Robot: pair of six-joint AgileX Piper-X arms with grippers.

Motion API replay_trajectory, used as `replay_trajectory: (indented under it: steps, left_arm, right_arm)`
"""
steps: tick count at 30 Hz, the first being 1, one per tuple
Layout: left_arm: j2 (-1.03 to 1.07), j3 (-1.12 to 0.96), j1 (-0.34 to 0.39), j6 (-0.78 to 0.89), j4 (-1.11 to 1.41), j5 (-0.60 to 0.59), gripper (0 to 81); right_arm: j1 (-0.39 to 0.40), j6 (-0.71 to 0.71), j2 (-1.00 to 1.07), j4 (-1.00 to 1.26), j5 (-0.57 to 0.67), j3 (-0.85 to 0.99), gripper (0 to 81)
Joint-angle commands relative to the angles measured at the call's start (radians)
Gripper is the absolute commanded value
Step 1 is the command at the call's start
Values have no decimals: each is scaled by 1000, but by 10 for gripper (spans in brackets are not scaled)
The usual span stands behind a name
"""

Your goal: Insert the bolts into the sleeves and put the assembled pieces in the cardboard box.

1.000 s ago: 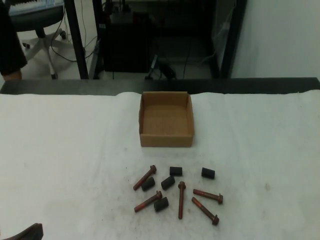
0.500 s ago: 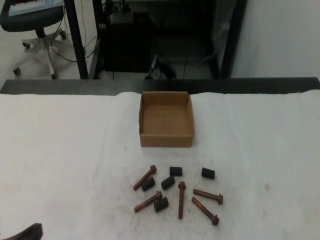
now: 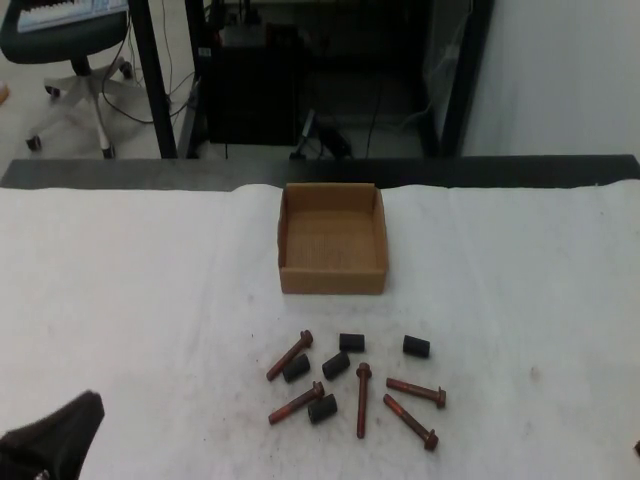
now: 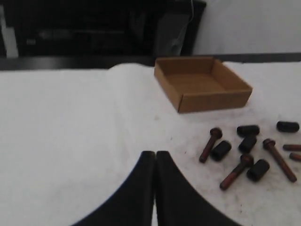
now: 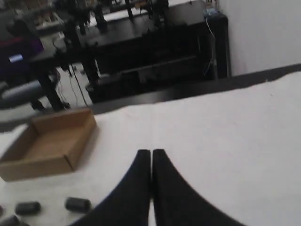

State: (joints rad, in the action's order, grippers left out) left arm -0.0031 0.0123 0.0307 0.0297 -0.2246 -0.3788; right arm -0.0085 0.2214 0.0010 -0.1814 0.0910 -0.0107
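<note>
Several rusty red bolts (image 3: pixel 362 398) and several short black sleeves (image 3: pixel 336 365) lie loose on the white cloth, just in front of the open cardboard box (image 3: pixel 332 280), which holds nothing. In the left wrist view my left gripper (image 4: pixel 155 154) is shut on nothing, low over the cloth, with the bolts (image 4: pixel 209 143), sleeves (image 4: pixel 220 150) and box (image 4: pixel 214 101) ahead and to one side. My right gripper (image 5: pixel 151 153) is shut too and holds nothing; the box (image 5: pixel 33 168) and two sleeves (image 5: pixel 77 204) lie off to its side. The left arm (image 3: pixel 55 440) shows at the near left corner.
The white cloth (image 3: pixel 120 300) covers the bench, with bare stretches left and right of the parts. Beyond its dark far edge (image 3: pixel 320 170) stand an office chair (image 3: pixel 70 50) and black racks.
The left arm has come farther into the high view at the near left corner. The person at the far left has gone. Bolts, sleeves and box lie as before.
</note>
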Motion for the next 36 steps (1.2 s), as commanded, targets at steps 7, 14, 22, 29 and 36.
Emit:
replay_trajectory:
  steps: [7,14,22,29,36]
  left_arm:
    - [3,-12,-2,38,58,-110,3]
    - [3,-12,-2,289,126,-153,3]
    - [107,-67,-2,364,181,-187,3]
    - [565,-335,4,173,123,-324,3]
    - [1041,-734,119,-104,-252,-266,3]
  right_arm:
    - [-2,153,-1,201,17,11,8]
    - [-2,201,-1,217,141,11,8]
    - [-2,266,106,205,428,11,8]
    - [-2,135,522,207,569,231,8]
    - [45,-184,967,-52,548,595,8]
